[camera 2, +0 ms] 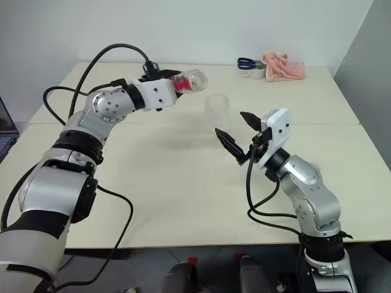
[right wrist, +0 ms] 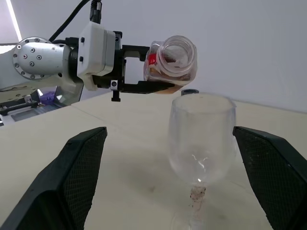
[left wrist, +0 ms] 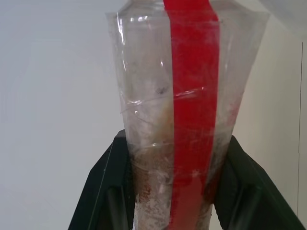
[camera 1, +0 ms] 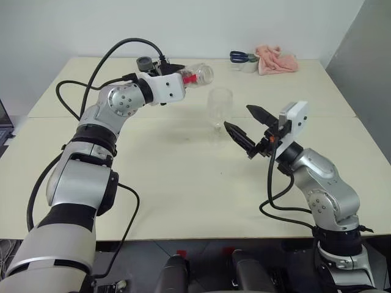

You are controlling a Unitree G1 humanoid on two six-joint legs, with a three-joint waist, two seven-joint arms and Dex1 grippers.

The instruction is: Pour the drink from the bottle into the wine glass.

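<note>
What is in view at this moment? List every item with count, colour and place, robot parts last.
bottle: one, clear with a red label strip, uncapped, held tipped on its side above and left of the wine glass.
drink: a little amber-brown liquid inside the tipped bottle.
wine glass: one, clear, upright mid-table, just beyond the right gripper's spread fingers without touching.
scissors: one pair, blue handles, far edge of the table.
cloth: one, pink, crumpled, right of the scissors.
small dark round object: one, grey, far table behind the left gripper.
table: one, cream.
left gripper: black fingers, shut on the bottle.
right gripper: black fingers, open, just short of the wine glass.
</note>
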